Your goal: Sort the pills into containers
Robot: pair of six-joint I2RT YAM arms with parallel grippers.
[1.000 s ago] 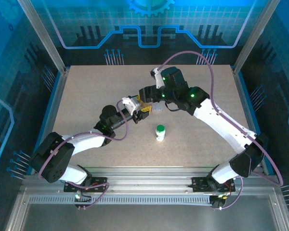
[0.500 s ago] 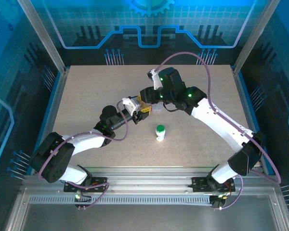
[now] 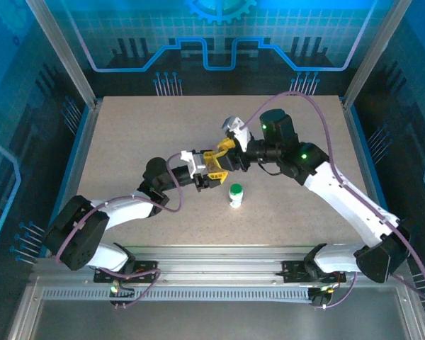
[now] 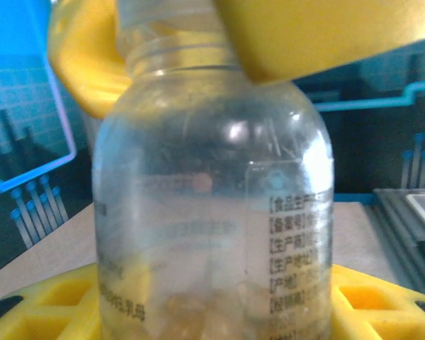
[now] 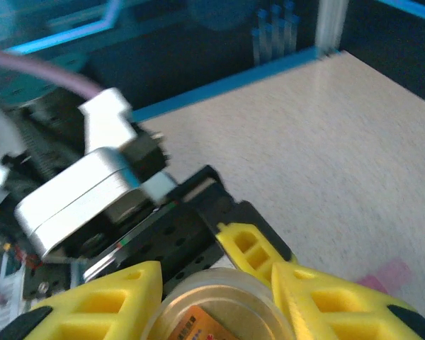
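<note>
Showing the vial [image 4: 212, 212] near the middle of the table [image 3: 127, 142], roughly upright: clear-walled with a faint amber tint, printed down one side, carrying a few brownish pills [image 4: 188, 315] at the bottom. Clamping its lower body between the yellow fingers of the left gripper [image 3: 211, 173]. Closing the right gripper [image 5: 214, 306] from above on the neck, its fingers pressed to either side of the round top. Keeping the base hanging well above the table. Judging the step in hand as most likely opening the vial, one hold bracing and the other working the top. Calling next for a twist of the upper hold against a firm lower one, then a straight lift, without tipping out the pills. Standing just beside, toward the near edge: the white bottle [image 3: 235, 194], green cap on, apart from both grippers. Lying on the table in the right wrist view: a pink patch [image 5: 393, 273], too blurred to name.
</note>
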